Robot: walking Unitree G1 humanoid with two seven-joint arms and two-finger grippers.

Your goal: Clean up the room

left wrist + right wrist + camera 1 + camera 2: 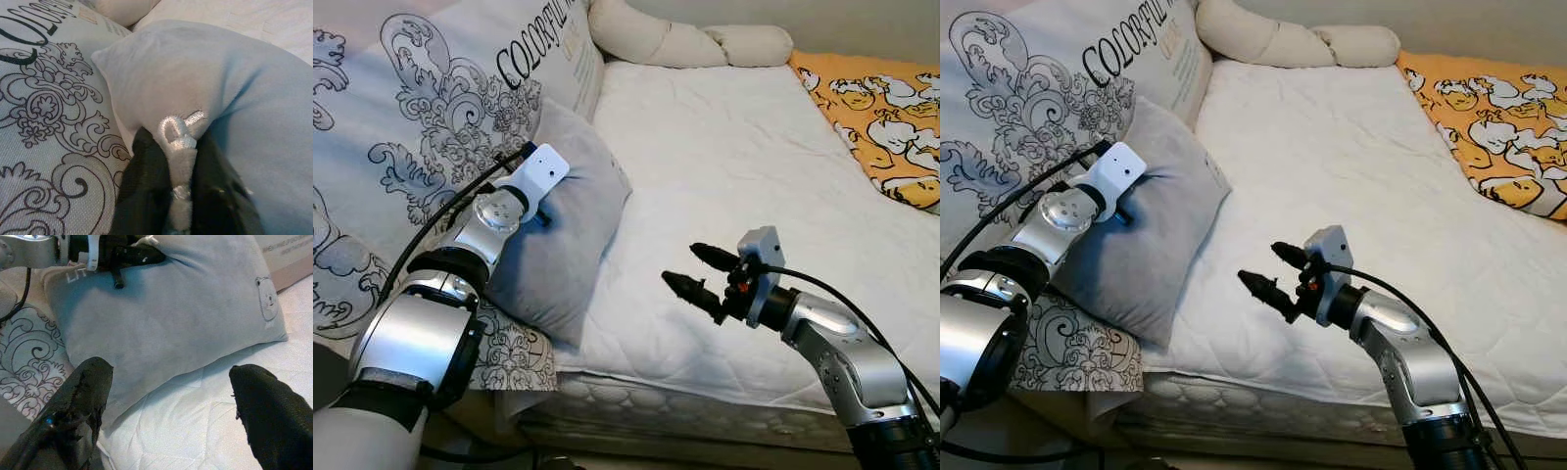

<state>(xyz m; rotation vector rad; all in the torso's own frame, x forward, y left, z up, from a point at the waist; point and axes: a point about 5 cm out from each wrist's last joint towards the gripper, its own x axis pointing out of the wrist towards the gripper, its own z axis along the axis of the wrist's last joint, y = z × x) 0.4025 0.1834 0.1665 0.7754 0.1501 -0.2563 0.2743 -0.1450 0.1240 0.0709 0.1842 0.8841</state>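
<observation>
1. The right gripper (693,271) hangs nearest, over the bed's front edge at five o'clock in the head views, jaws spread wide and empty, aimed at the grey pillow (563,230).
2. That pillow leans at nine o'clock on the white mattress (724,166), propped against a large patterned cushion (421,127).
3. The left gripper (171,196) has its jaws pinched on a fold of the pillow's face.
4. Judging by its sag, the pillow is light, soft and floppy; a corner or edge seam looks the surest hold.
5. Farther off, cream bolsters (685,39) sit at twelve o'clock and an orange blanket (886,108) at two.
</observation>
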